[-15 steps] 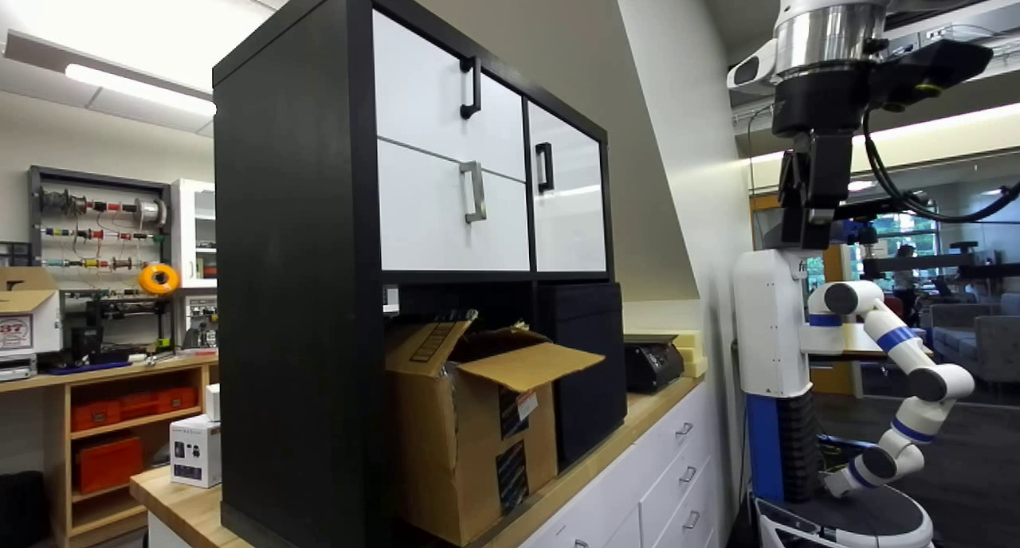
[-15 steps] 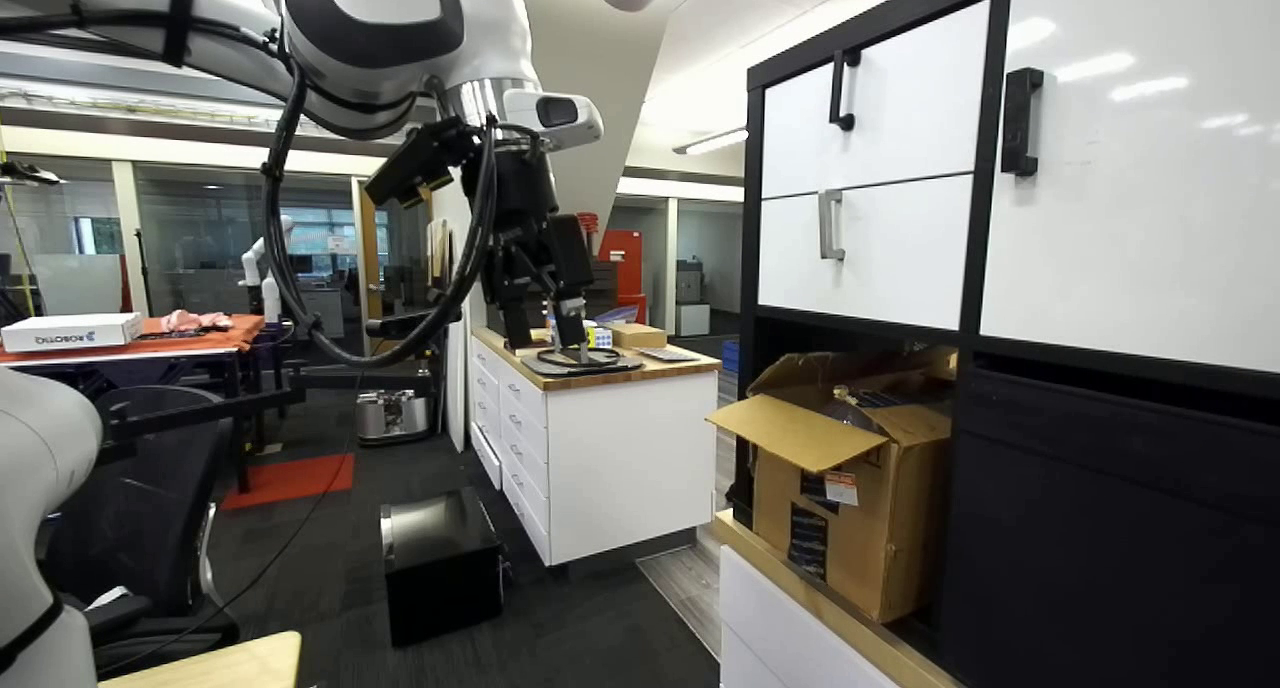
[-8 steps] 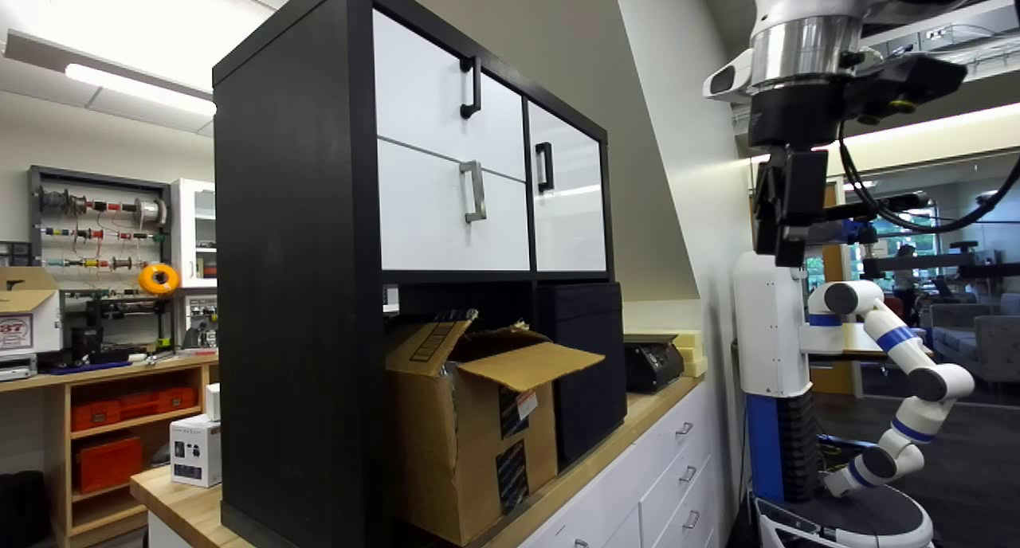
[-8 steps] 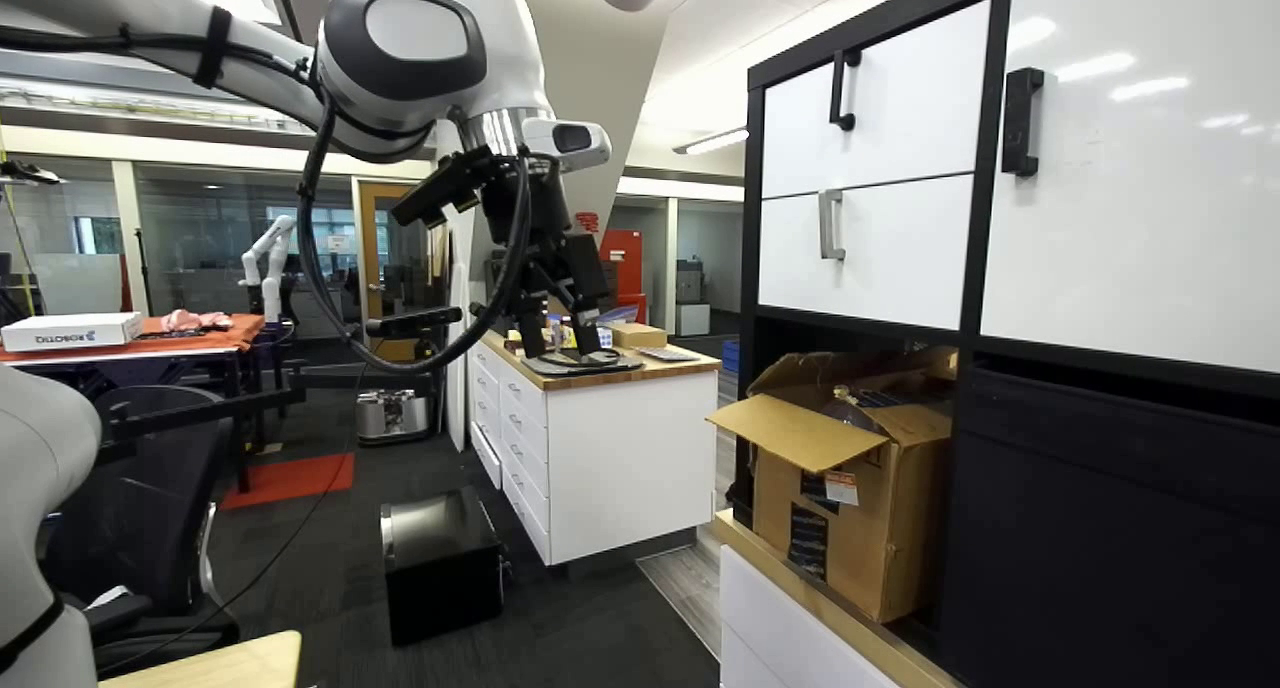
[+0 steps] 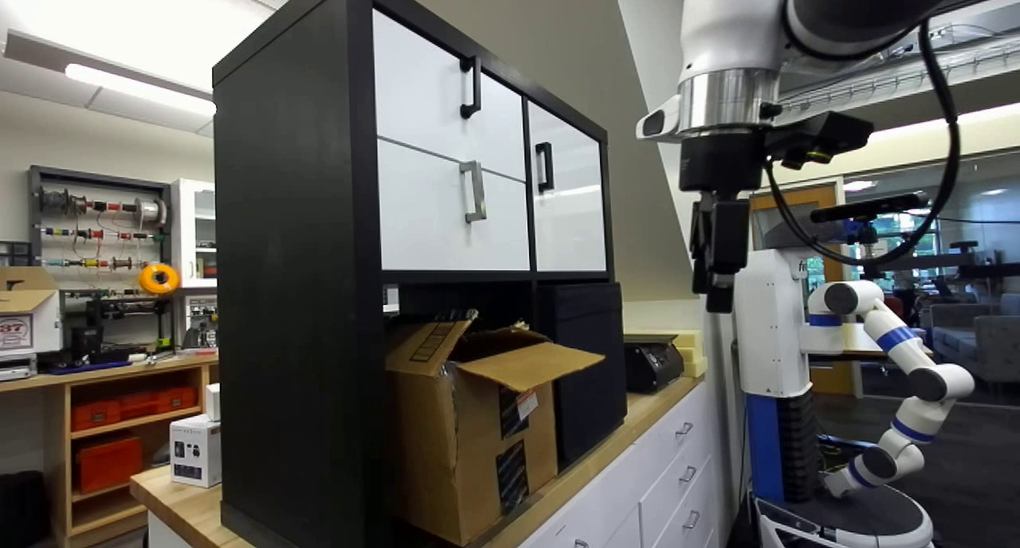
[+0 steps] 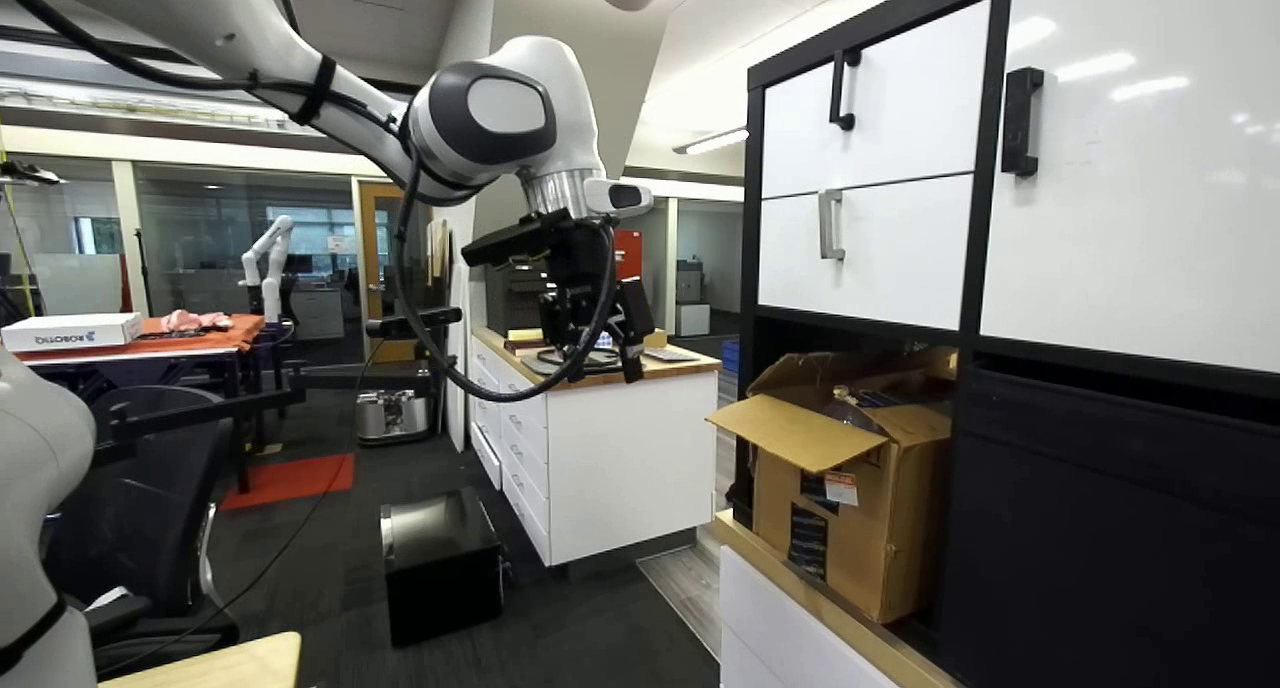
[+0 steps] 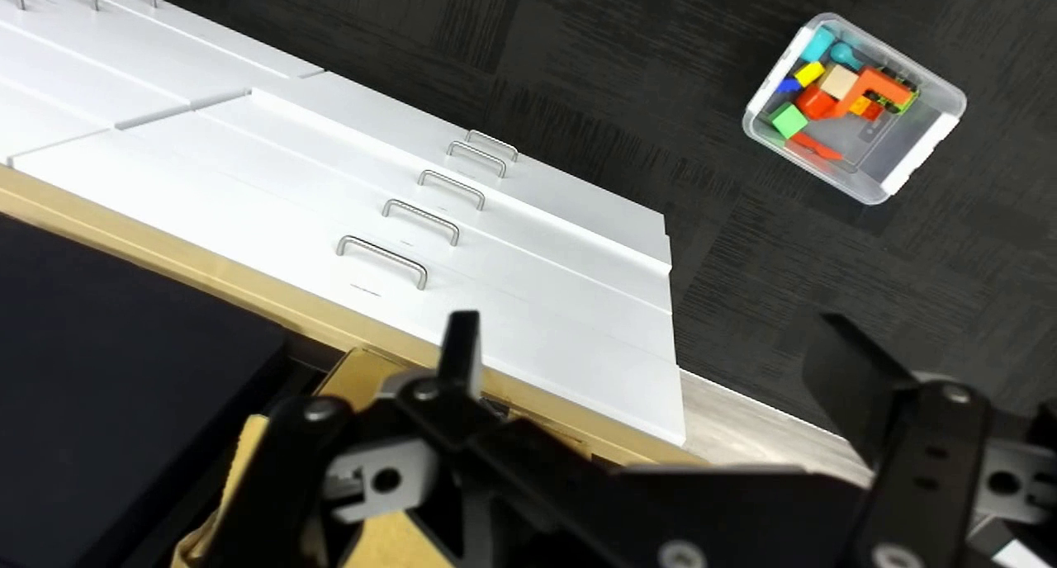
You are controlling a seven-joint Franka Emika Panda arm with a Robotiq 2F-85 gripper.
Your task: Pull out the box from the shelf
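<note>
Hanging in the air, apart from the box (image 5: 476, 452), the gripper (image 5: 712, 295) is pointed downward in both exterior views, and by the wrist view its jaws are shown released, spread wide apart. The box is lodged in a lower cubby (image 5: 478, 297) of the shelf (image 5: 287, 253), beneath the white drawers (image 5: 434, 209) and beside a dark bin (image 5: 586, 365), with one flap (image 5: 534, 365) stuck out past the front, and the shelf is carried on a wood-topped bench (image 5: 661, 405). In the wrist view, coloured blocks (image 7: 789, 122) are held in a clear tub (image 7: 921, 151) set on the dark floor (image 7: 619, 56).
</note>
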